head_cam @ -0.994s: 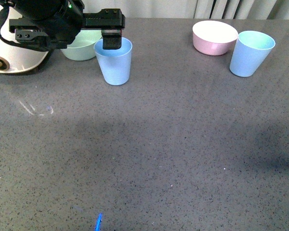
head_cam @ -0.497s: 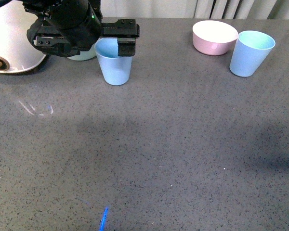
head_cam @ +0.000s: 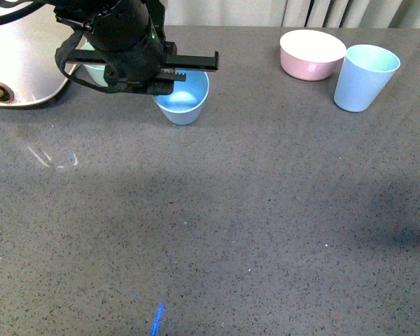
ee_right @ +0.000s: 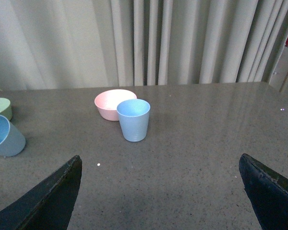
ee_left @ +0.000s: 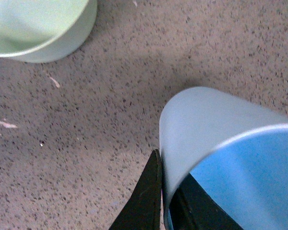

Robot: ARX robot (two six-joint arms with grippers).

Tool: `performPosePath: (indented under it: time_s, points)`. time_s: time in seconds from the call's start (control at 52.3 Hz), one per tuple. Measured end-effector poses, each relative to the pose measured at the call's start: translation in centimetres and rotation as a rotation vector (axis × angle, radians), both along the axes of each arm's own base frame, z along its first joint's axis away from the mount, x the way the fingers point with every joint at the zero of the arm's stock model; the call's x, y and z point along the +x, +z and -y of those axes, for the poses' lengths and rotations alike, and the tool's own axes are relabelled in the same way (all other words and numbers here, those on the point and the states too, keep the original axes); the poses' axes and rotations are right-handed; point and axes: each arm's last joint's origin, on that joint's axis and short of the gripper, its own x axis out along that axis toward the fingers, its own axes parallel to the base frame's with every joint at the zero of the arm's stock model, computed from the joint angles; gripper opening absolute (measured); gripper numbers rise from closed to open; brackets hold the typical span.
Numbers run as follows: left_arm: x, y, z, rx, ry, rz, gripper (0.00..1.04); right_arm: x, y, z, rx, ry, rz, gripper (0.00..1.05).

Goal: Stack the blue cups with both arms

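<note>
Pickup step: the left gripper (head_cam: 187,71) pinches the tilted blue cup (head_cam: 184,106) by its rim, seemingly lifted, near the tabletop's (head_cam: 266,210) far-left edge. The right gripper (ee_right: 159,160) gapes empty; next it needs the upright blue cup (head_cam: 364,78), far-right.

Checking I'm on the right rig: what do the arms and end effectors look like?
The left arm is bulky and black, looped with black cables, with a small green light. The left end effector is flat, black, with a toothed rail. The right end effector shows two black tapered fingers.
</note>
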Motion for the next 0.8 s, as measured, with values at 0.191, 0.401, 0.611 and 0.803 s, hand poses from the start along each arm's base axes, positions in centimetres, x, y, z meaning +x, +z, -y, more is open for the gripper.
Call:
performPosePath:
  time_s: [0.191,0.401,0.611,0.803]
  points:
    - [-1.6,0.6,0.8,-0.012,-0.056,-0.06,0.02,0.0,0.0,0.0,0.0,0.0,0.0,0.96]
    - [-6.1,3.1,2.3,-0.078,-0.209,-0.116,0.02,0.0,0.0,0.0,0.0,0.0,0.0,0.96]
    - [-10.3,3.2,4.8,-0.067,-0.342,-0.143,0.02,0.0,0.0,0.0,0.0,0.0,0.0,0.96]
    - [-11.1,2.1,6.4,-0.045,-0.379,-0.16,0.02,0.0,0.0,0.0,0.0,0.0,0.0,0.96]
